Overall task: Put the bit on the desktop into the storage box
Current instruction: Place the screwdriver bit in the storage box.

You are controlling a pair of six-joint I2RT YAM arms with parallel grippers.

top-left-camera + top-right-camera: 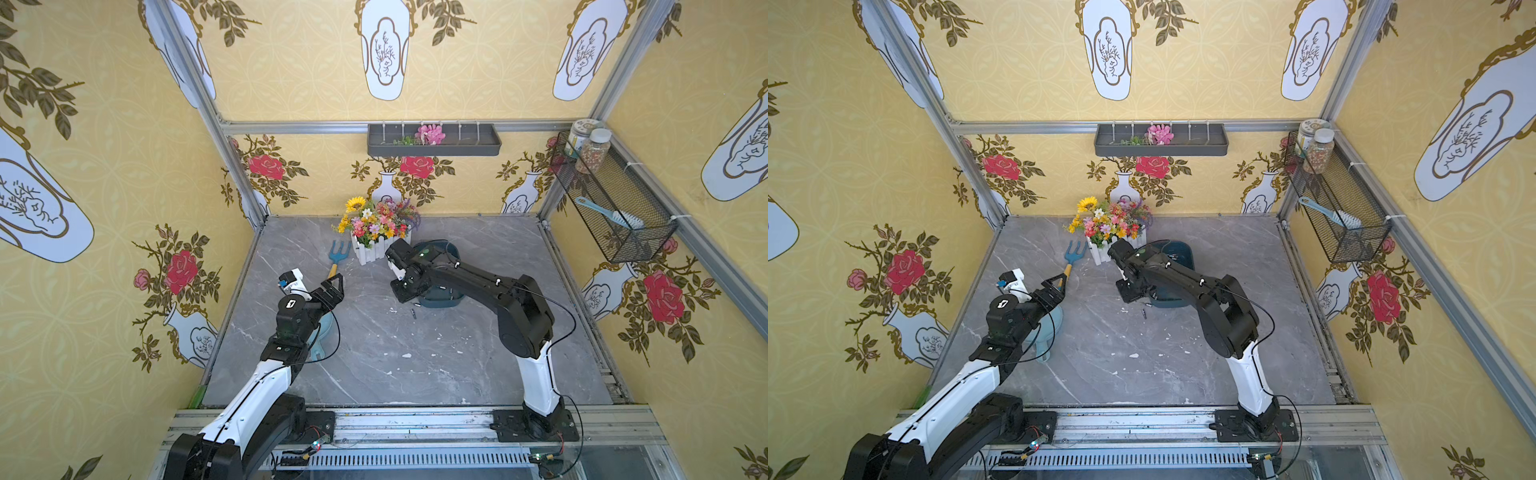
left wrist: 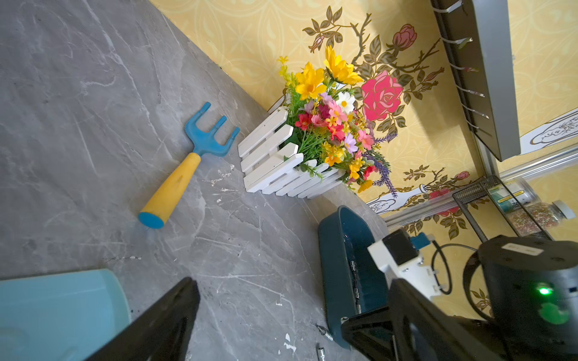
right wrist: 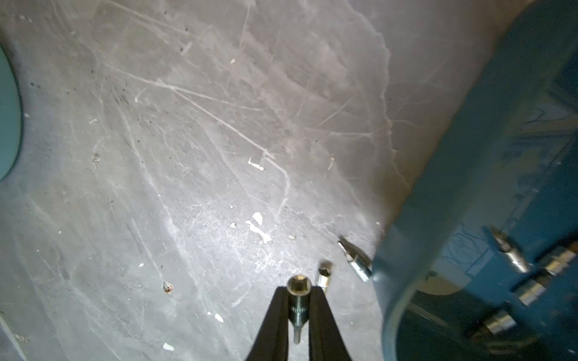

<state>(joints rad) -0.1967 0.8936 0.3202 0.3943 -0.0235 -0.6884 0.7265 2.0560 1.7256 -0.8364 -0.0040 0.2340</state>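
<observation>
My right fingers (image 3: 273,322) are clamped on a bit (image 3: 298,304) mid-shank, over the counter (image 3: 156,156) just beside the storage box (image 3: 469,187). Light, stiff, slick steel, so it may twist. My left fingers (image 2: 162,318) are spread and empty.

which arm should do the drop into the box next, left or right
Right. The right gripper is shut on a bit, and the box sits just beside it. The left gripper is open and empty, off by the rake, farther from the box.

L gripper (image 1: 332,284) wide, R gripper (image 3: 298,292) clamped
</observation>
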